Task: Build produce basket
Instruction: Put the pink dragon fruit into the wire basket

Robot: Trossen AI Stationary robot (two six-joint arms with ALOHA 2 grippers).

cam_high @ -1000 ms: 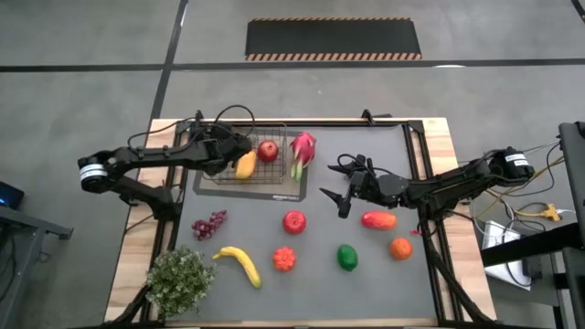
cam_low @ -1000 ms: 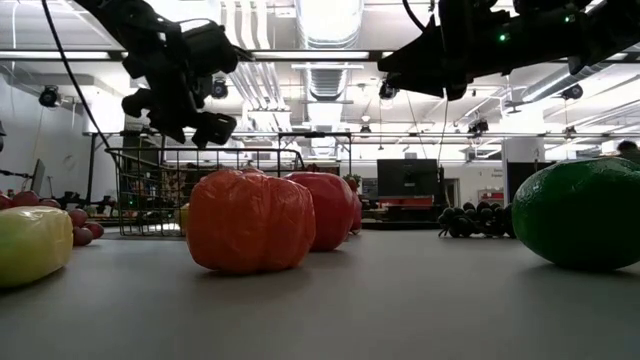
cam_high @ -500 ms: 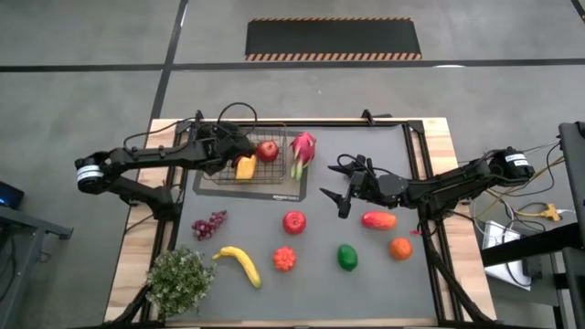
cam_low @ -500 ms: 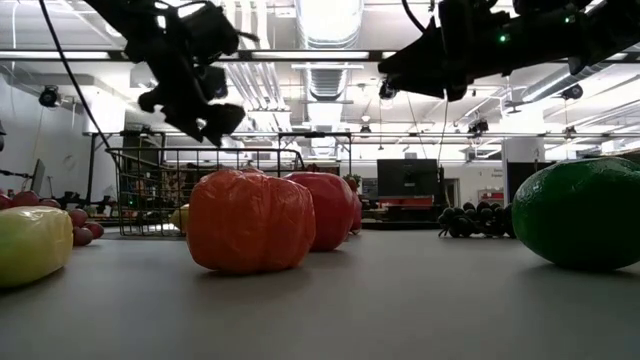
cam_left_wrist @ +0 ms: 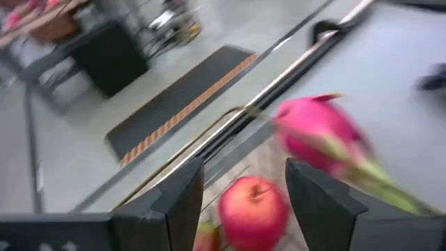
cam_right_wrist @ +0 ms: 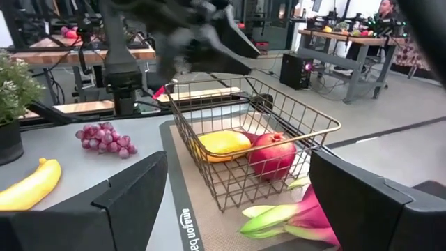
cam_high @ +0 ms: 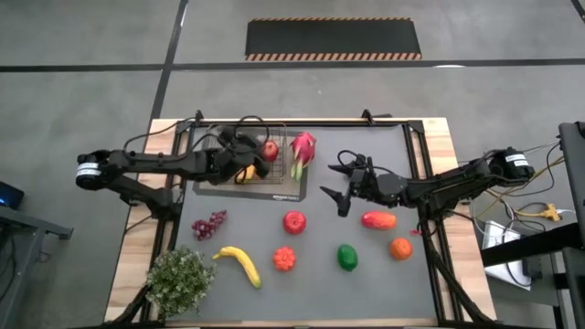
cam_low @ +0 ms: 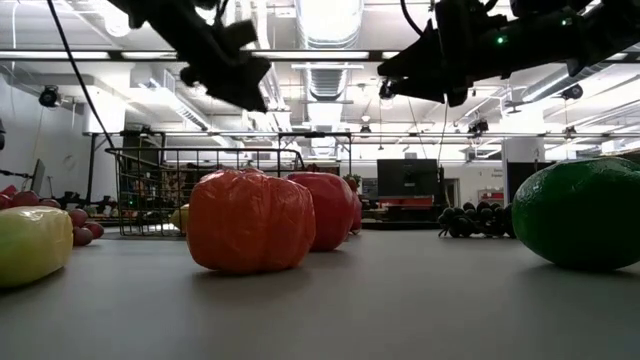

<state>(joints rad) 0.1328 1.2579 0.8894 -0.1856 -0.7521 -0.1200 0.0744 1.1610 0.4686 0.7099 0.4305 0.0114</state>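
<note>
Front row of the worktop (cam_high: 416, 302), nearest edge: leafy plant (cam_high: 180, 279), banana (cam_high: 239, 263), ribbed orange-red piece (cam_high: 285, 259), green pepper (cam_high: 346, 257), orange (cam_high: 399, 248). All lie loose, and neither arm is over them.

Middle row: grapes (cam_high: 208, 224) on the left arm's side, a red apple (cam_high: 293, 221) at centre, a red-yellow mango (cam_high: 377, 219) on the right arm's side.

The right gripper (cam_high: 336, 199) hangs above the bare worktop between that mango and the dragon fruit (cam_high: 302, 151). Its jaws stand wide and hold nothing. They face toward the basket, as the right wrist view confirms.

Key relation for you: the mango lies behind and just beside the right jaws, toward that arm's own base. Its long axis runs across the worktop, left to right. The centre apple is near as well, toward the front edge. My judgement is that the right arm is the nearer one for both.

Far row: the basket (cam_high: 219, 146) sits on the mat with a yellow mango (cam_high: 245, 171) and a second apple (cam_high: 271, 150) inside. The dragon fruit lies outside it, against the wall on the right arm's side. Its long axis runs front to back, green tips toward the front.

The left gripper (cam_high: 254, 155) is over the basket above those two fruits. Its jaws are partly apart and empty. It is nearer to the grapes than the right arm is.
</note>
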